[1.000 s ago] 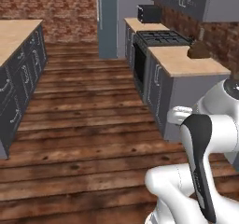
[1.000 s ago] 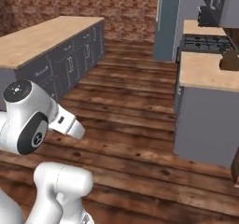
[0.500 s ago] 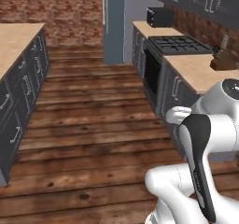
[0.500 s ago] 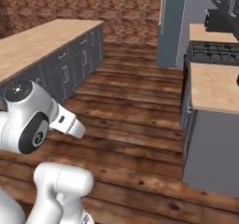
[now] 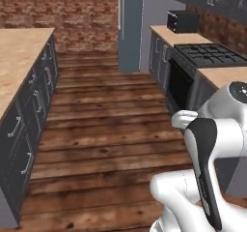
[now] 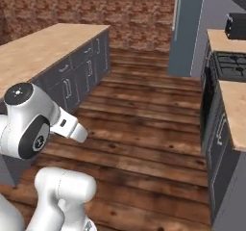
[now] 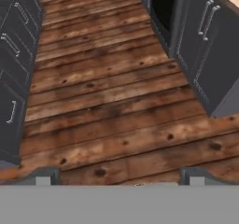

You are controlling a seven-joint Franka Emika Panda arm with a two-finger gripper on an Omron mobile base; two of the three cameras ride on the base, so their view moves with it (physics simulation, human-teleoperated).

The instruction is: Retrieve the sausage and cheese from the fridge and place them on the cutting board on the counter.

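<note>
The arm is folded low over the plank floor (image 7: 107, 101), its tool (image 7: 119, 175) aimed down with jaws spread wide, holding nothing. Left of the fridge (image 5: 131, 28) runs a wooden surface (image 5: 17, 52); the fridge stands shut, far ahead.

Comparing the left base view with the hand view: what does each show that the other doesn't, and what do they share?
Left base view alone: the closed fridge at the far end of the aisle, a brick back wall, a black microwave and the stove top.
Hand view alone: the gripper, its fingertips spread wide over bare floor.
Both: the plank floor, grey cabinet doors along both sides and the dark oven front.
</note>
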